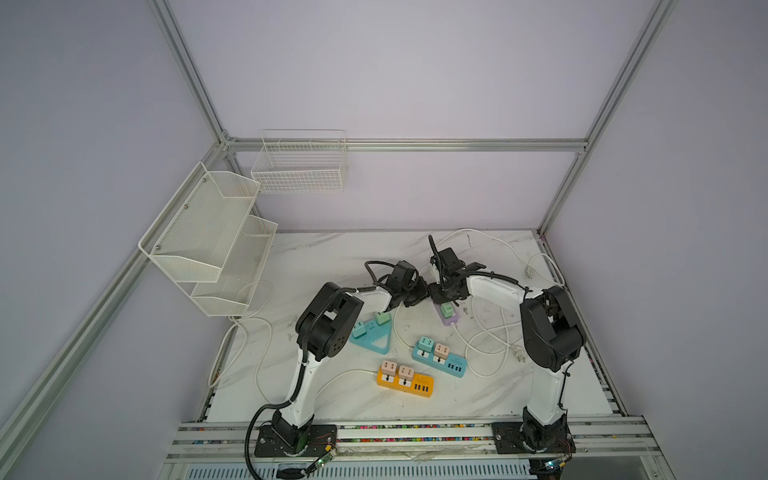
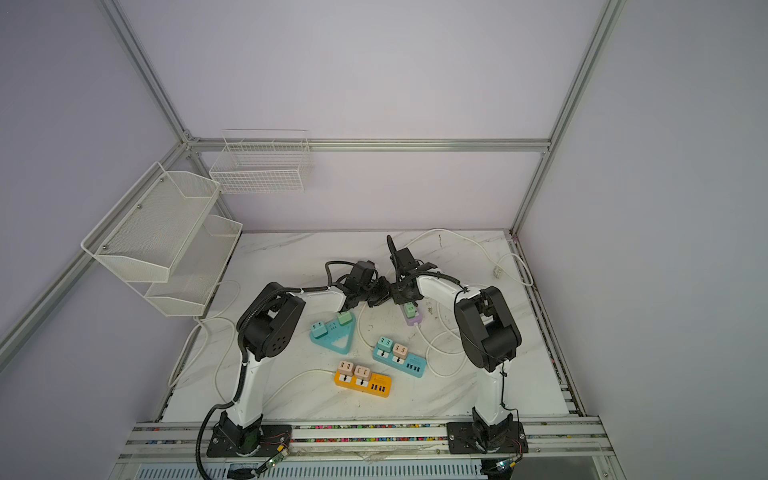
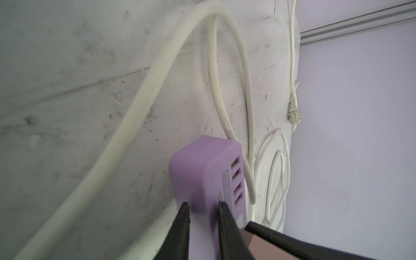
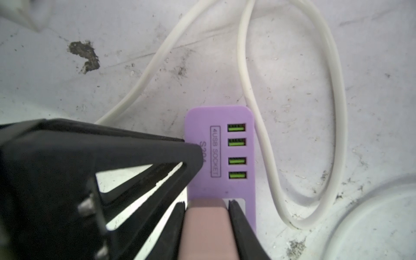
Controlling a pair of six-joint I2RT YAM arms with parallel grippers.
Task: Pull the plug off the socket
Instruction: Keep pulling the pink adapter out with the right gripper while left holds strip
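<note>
Top views: both grippers meet over the purple power strip at table centre, with the left gripper coming from the left and the right gripper from the right. The strip's long axis runs away from the arm bases, and a green plug shows on its near end. The pink plug is hidden under the tips. Left wrist: jaws narrow with the strip's matte rounded edge between the fingertips, so it looks clamped as a brace. A glossy white cord loops past. Right wrist: right gripper is clenched on the smooth, boxy pink plug, which is seated in the strip just in front of the four green USB ports. The plug stands off the strip's face, so I'd pull straight away from that face while the left holds the strip down.
</note>
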